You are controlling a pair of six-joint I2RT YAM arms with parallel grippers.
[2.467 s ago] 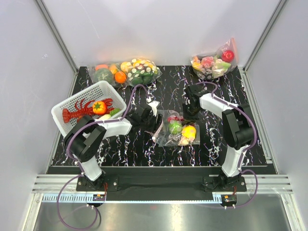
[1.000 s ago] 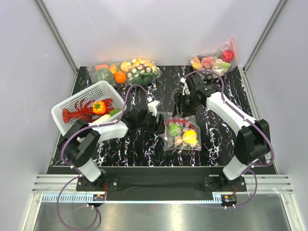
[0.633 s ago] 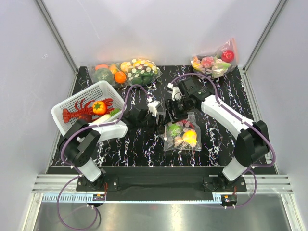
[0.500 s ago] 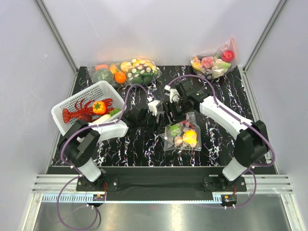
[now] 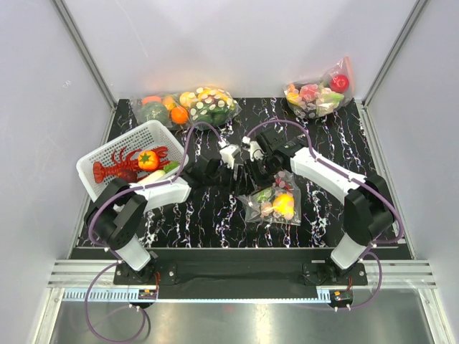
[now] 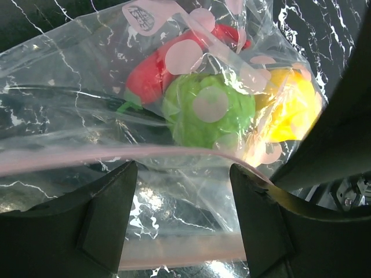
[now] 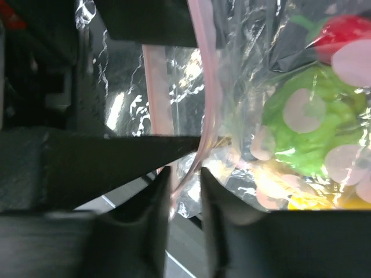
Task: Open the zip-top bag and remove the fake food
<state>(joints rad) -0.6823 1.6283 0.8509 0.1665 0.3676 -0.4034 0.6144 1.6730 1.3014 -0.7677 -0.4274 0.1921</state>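
Jaws of right gripper [image 7: 185, 197] nearly together with one pink zip strip [image 7: 206, 87] of zip-top bag [image 5: 275, 206] running between them, can't tell if clamped; left gripper [image 6: 182, 231] spread wide astride the bag's edge, gripping nothing. Bag lies on table [image 5: 179, 215] between the two arms, zip lips look parted, fake food [image 6: 208, 107] all inside: opening underway, removal not begun.
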